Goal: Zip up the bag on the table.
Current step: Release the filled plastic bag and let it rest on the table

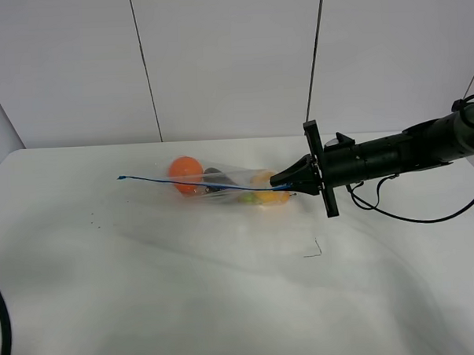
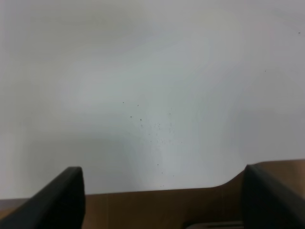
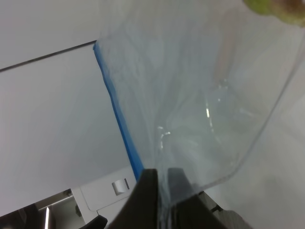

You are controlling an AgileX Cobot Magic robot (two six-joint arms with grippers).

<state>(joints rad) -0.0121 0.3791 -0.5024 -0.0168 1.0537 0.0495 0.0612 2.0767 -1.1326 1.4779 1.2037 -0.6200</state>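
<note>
table (image 1: 187,305): white | on it: bag (image 1: 222,186), dark specks (image 1: 95,224)

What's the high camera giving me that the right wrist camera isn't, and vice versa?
Only the high view: the whole bag on the table, with an orange fruit inside and the blue seal strip stretched along its length. Only the right wrist view: the fingers up close, pinching the clear plastic right beside the strip. Both: the right gripper shut on the bag's end by the strip.
</note>
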